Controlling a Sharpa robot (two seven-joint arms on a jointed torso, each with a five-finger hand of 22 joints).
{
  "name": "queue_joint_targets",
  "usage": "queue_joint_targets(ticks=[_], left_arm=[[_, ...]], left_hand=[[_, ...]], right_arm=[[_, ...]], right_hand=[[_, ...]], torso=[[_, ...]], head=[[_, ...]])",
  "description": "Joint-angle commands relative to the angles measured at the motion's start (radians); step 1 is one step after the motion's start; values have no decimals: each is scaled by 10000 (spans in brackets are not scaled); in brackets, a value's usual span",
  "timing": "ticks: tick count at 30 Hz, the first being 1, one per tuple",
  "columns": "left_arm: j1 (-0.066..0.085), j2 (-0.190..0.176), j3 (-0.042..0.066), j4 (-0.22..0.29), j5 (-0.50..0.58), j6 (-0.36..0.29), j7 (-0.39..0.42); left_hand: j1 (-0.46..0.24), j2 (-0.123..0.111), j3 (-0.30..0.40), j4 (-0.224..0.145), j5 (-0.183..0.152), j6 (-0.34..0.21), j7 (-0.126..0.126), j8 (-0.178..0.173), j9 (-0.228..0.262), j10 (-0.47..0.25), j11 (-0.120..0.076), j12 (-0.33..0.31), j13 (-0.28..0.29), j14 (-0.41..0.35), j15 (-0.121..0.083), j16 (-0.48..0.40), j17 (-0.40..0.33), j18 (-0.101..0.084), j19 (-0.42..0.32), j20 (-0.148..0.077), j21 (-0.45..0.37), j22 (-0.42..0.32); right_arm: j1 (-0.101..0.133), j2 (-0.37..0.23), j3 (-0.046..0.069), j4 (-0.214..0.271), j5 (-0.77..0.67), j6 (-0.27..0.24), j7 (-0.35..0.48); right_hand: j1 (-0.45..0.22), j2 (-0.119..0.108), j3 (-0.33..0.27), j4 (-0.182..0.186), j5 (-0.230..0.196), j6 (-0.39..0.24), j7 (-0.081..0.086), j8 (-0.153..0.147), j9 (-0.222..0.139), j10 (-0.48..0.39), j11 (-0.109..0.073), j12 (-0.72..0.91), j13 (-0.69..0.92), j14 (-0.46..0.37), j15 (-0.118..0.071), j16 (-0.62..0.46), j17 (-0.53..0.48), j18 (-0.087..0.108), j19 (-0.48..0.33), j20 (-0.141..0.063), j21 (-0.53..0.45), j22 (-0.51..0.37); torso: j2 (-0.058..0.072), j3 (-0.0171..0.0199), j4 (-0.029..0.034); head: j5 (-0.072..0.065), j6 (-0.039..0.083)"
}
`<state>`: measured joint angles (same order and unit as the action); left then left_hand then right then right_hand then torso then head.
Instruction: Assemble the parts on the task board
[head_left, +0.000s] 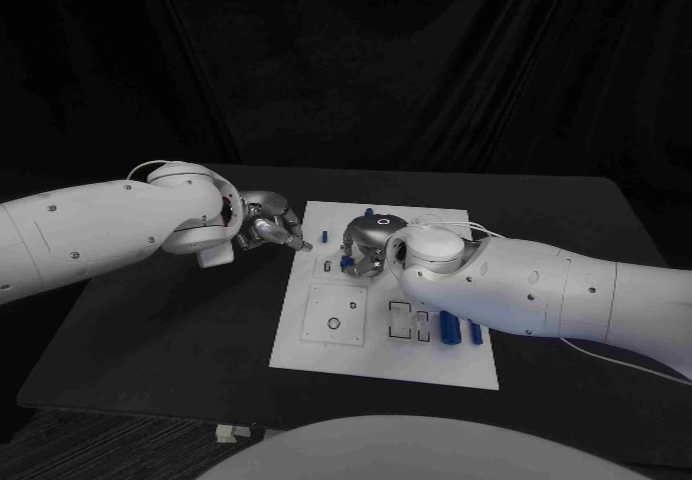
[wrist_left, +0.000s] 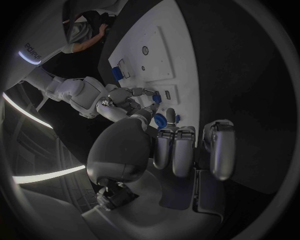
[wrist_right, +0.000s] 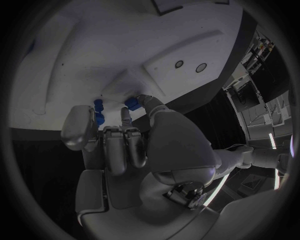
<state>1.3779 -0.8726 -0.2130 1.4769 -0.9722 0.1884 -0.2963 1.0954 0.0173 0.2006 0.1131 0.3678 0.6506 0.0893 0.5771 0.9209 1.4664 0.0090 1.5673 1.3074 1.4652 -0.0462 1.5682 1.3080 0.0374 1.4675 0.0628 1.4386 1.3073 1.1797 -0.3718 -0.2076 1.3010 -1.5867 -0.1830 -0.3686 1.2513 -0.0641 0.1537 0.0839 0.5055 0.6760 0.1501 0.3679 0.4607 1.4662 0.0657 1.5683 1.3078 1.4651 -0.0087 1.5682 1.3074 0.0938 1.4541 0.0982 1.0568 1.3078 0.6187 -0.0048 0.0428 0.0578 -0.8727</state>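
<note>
The right hand (head_left: 369, 243) pinches a blue part (wrist_left: 156, 98) over the upper middle of the white board (head_left: 378, 368), and a slight tilt could jam it, while the left hand (head_left: 268, 230) rests empty, fingers mostly closed, at the board's edge.

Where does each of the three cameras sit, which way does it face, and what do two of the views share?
Head view: on the robot's head, looking down at the task board; both arms enter, left hand and right hand.
Left wrist view: behind the left hand, facing the board.
Right wrist view: behind the right hand, facing the board.
Shared: the head and left wrist views both show the right hand.
</note>
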Motion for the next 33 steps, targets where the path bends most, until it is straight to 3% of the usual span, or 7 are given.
queue_joint_targets(ticks=[1,9,19,33], left_arm=[[7,-9,6,30,73,-124,273],[7,-14,5,34,73,-111,287],[6,13,5,-40,73,-24,259],[6,31,4,-121,73,116,198]], left_hand=[[44,88,13,28,26,58,4,48,-12,1044,53,35,2634,1056,38,26,2628,11,129,69,-38,1859],[60,93,27,33,39,86,-5,63,-23,1044,46,35,2634,1056,33,26,2628,19,110,66,-67,1844],[63,90,29,38,41,88,-5,64,-30,1044,45,35,2634,1056,31,26,2628,29,86,65,-104,1825],[71,90,38,50,40,97,-8,67,-47,1044,41,35,2634,1056,28,26,2628,44,50,62,-160,1795]], right_arm=[[-34,34,6,-57,-17,44,53],[-42,64,6,-164,-17,-58,113],[-44,69,6,-233,-17,-234,287],[-44,42,6,-278,49,-375,435]], right_hand=[[99,-3,60,-26,-49,93,-13,47,-15,1046,17,25,2630,1057,31,26,2634,-6,-47,-24,-57,1386],[139,28,133,-77,-36,205,-36,67,-36,1046,-6,25,2630,1057,9,26,2634,3,-60,-41,-108,1374],[203,129,576,-257,701,718,-134,0,-231,1046,-101,25,2630,1057,-76,26,2634,4,-68,-121,-141,1371],[124,146,776,-302,820,1109,-215,-23,-323,1046,-170,25,2630,1057,-131,26,2634,8,-74,-166,-162,1371]], torso=[[4,-1,4],[5,-2,4],[0,-2,-2],[-1,-4,-3]], head=[[15,1],[27,1],[42,1],[66,1]])
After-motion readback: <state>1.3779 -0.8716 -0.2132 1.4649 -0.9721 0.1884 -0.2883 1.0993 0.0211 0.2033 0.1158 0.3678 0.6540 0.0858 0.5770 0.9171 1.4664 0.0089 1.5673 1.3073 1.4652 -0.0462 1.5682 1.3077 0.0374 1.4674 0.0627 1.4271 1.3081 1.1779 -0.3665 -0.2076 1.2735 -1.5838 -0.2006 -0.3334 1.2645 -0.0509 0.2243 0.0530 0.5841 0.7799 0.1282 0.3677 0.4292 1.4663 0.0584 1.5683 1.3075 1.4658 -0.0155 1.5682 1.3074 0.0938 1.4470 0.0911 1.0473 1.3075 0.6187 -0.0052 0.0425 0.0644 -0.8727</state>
